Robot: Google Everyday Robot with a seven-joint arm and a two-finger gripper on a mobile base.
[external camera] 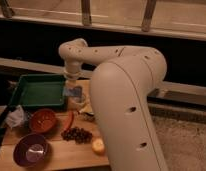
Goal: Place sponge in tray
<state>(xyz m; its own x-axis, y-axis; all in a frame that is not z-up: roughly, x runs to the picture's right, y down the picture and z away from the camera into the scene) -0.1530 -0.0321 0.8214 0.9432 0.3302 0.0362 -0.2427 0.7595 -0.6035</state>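
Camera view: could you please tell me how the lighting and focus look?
Camera view: dim, warm light, soft focus throughout; dark band behind; the pincer, shut on the sponge, hangs at the right rim of the tray; the arm's pale shell is brightest.

No words, numbers or signs can be read on anything here. The gripper point(72, 89) hangs by the right edge of the green tray point(26, 104), shut on the light blue sponge point(74, 92). None of them has writing that can be seen.
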